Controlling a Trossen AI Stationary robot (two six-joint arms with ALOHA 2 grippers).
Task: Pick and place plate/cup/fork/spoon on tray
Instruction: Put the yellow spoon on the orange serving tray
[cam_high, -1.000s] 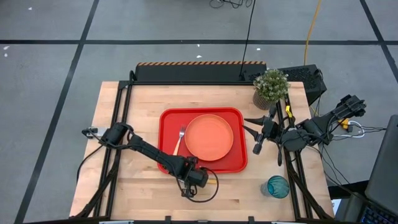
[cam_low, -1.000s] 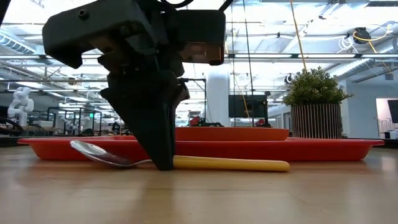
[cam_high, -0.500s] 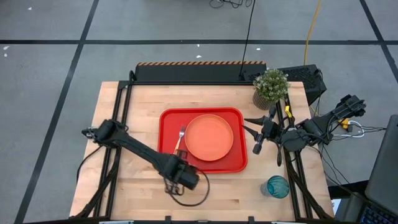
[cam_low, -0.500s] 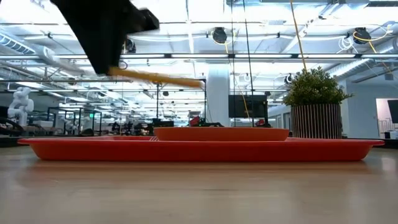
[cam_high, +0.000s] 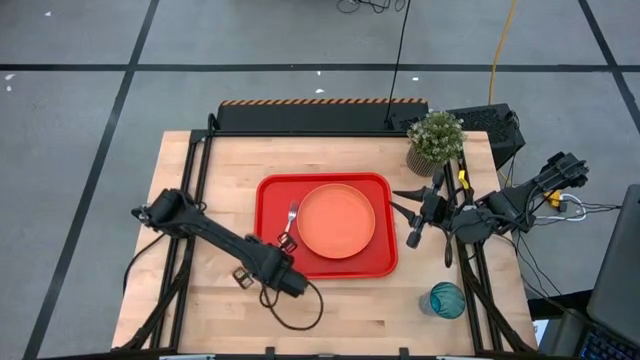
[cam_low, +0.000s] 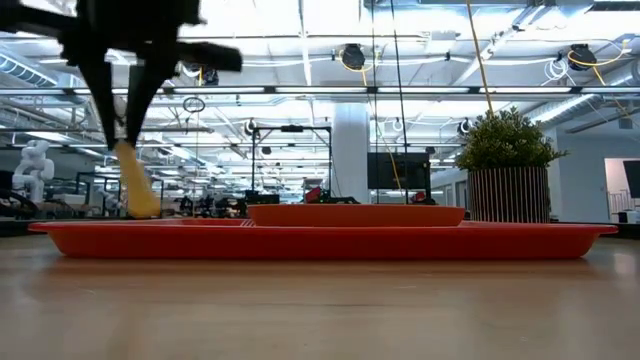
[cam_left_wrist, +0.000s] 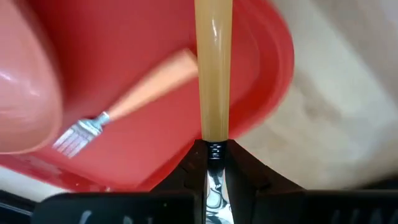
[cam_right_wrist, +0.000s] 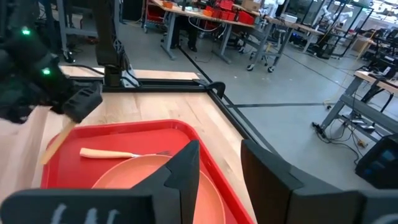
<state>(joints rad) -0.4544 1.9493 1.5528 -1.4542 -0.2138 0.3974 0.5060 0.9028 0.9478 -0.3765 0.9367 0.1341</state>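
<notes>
Above the tray's (cam_high: 270, 262) near-left corner, the left claw (cam_left_wrist: 213, 158) grips the spoon (cam_left_wrist: 213, 74), handle pointing down

A pale butcher-block wooden worktop (cam_high: 220, 160) on a black metal frame stands on a grey concrete floor (cam_high: 80, 110) crossed by dark tape lines. A black-and-yellow hazard-striped strip (cam_high: 322, 102) runs along the worktop's far edge, and a small green potted plant in a ribbed pot (cam_high: 434, 140) sits at its far right corner. Beyond the worktop lies a large open hall with bright ceiling strip lights (cam_low: 420, 92), a white round column (cam_low: 350, 150), a dark monitor screen (cam_low: 398, 170), and metal-legged workbenches (cam_right_wrist: 214, 25) cluttered with equipment.
</notes>
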